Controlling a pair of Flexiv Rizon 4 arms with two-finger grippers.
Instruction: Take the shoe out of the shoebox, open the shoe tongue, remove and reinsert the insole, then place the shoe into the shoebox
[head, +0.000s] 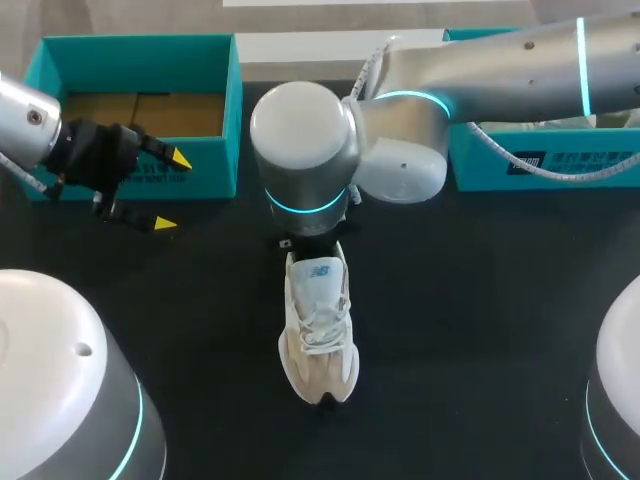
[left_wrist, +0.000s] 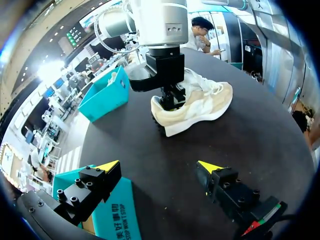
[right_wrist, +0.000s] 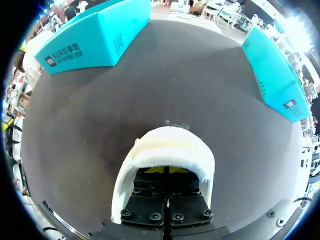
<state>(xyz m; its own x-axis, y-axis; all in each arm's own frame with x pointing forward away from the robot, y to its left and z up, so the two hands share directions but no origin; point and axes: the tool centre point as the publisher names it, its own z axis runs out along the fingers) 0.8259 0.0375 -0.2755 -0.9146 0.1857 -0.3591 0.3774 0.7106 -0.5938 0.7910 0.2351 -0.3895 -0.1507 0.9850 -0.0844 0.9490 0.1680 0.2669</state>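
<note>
shoe (head: 320, 330) at middle of table (head: 480, 330), long axis near-to-far, toe toward near edge, heel toward far edge | right gripper (right_wrist: 167, 171) fingers pressed together down in heel opening, what they pinch hidden | left gripper (head: 172, 192) wide open, empty, just before far-left shoebox (head: 215, 170)

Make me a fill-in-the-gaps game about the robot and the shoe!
1. The shoe sits on the black ____.
2. The left end effector is wide ____.
3. The right end effector pokes into the shoe at its ____ end.
Missing words: table; open; heel.
</note>
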